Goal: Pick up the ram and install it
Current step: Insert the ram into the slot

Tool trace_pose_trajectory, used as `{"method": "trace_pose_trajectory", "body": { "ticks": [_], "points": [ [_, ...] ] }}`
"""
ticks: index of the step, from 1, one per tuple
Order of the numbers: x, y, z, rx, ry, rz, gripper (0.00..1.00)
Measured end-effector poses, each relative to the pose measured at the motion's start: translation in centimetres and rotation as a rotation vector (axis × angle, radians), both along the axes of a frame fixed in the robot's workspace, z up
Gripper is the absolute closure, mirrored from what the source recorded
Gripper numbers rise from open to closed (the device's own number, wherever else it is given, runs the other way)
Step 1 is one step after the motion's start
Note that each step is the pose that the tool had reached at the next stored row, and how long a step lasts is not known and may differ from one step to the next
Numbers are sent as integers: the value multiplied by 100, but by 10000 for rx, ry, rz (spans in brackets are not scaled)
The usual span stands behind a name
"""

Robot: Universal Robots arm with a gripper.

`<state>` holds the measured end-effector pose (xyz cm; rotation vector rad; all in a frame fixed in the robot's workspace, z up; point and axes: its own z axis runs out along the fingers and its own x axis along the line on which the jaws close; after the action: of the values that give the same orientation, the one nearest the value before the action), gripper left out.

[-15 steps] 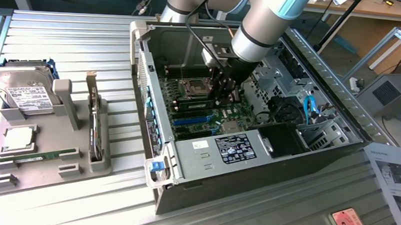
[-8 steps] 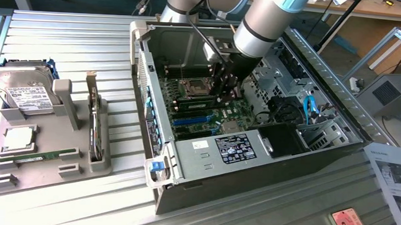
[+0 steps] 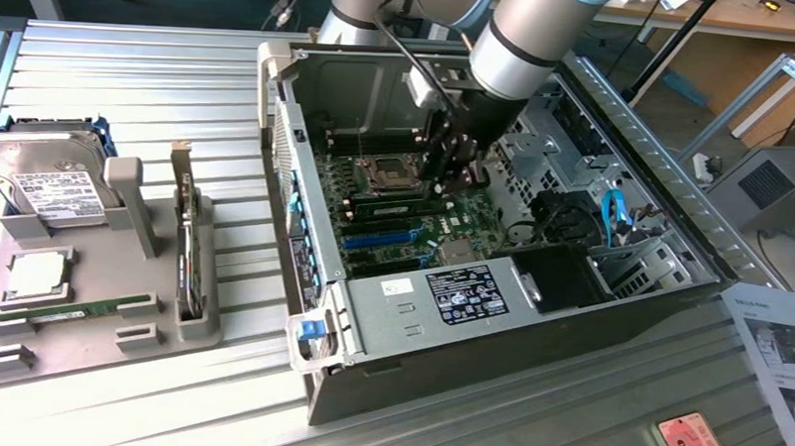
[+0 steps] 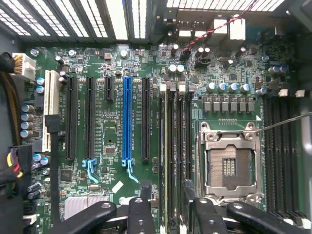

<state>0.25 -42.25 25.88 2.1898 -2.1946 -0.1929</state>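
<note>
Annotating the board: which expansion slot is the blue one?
The long slot with black slots on both sides; the rest are black except one white slot at the row's end.

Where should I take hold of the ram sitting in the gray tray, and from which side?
Grip the ram mid-length on its exposed upper long edge, coming straight down from above with the jaws across its two flat faces. It appears to stand on edge in a slot of the tray, so its lower edge is enclosed.
</note>
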Motion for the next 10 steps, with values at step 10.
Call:
{"method": "trace_pose_trajectory", "body": {
  "ticks": [10],
  "points": [
    [0, 3, 333, -9, -1, 0, 62]
  ]
}}
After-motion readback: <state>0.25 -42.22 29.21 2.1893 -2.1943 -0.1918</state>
